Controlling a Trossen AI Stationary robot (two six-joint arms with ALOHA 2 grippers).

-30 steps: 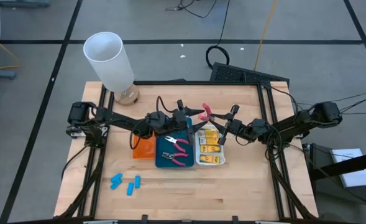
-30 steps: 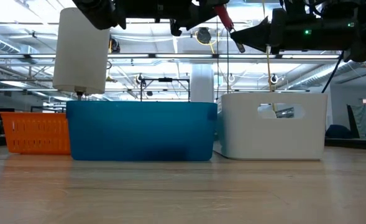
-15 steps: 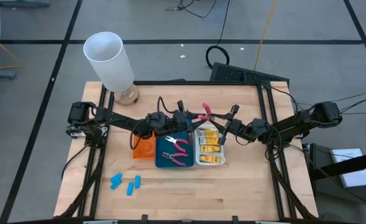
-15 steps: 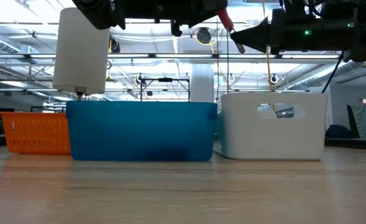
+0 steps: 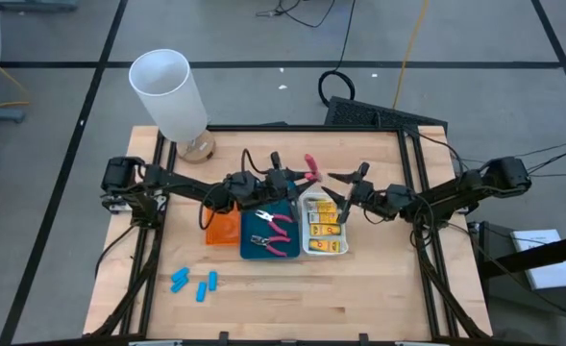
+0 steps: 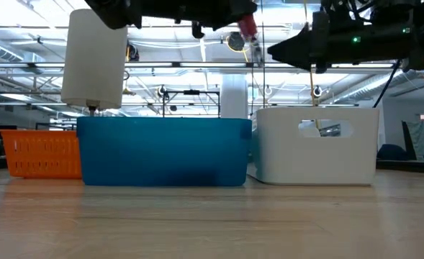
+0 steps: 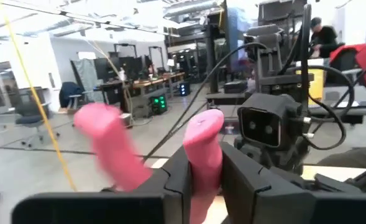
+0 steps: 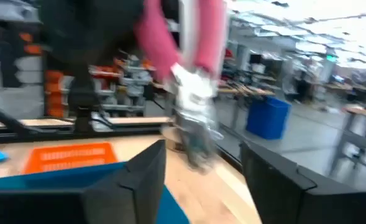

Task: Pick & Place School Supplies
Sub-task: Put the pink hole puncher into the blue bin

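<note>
Pliers (image 5: 307, 169) hang above the trays, clamped in the left gripper (image 5: 295, 179); right gripper (image 5: 338, 179) jaws apart.

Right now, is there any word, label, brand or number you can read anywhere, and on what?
None can be read.
Yellow packets in the white tray: dark print, too small to read.
Pink-handled pliers in the left claw: no marking shows.
White cylinder, blue tray, orange tray: plain.
</note>
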